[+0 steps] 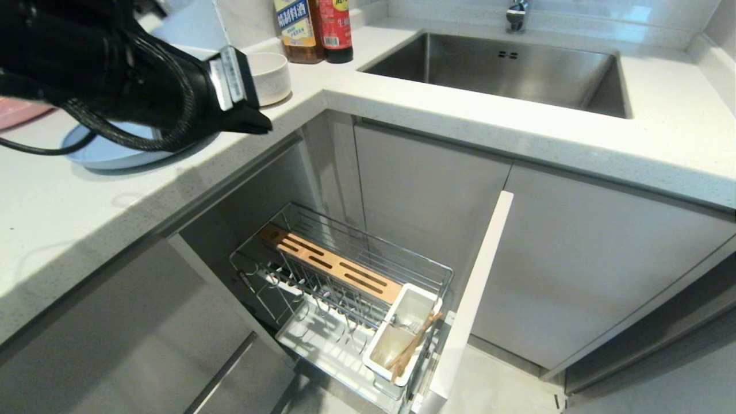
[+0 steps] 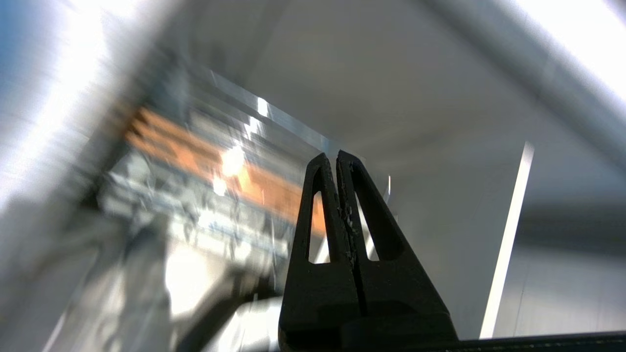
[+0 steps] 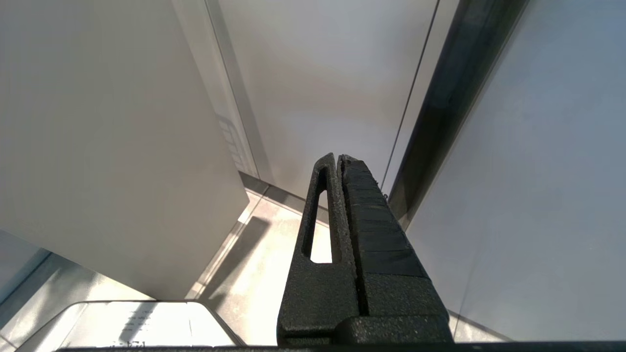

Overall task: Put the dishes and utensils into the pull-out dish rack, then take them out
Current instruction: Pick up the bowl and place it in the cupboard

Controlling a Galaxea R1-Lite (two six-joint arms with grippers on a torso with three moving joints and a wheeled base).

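Two utensils, chopsticks (image 1: 413, 345) and fork (image 1: 407, 325), already in rack's (image 1: 345, 287) cup; left pincer (image 1: 253, 122) closed, empty, above surface (image 1: 86, 207); pale blue plate (image 1: 106, 152) just behind it, nearest; right pincer (image 3: 338, 159) closed, parked.

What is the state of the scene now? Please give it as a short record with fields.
rack: pull-out dish rack drawn out below the counter, no dishes in it
utensil cup: holds chopsticks and fork
plate: pale blue, on the counter, partly behind the left arm
bowl: cream-white, on the counter beside the bottles
left hand: shut, empty, above the counter edge
right hand: shut, empty, low beside cabinet fronts
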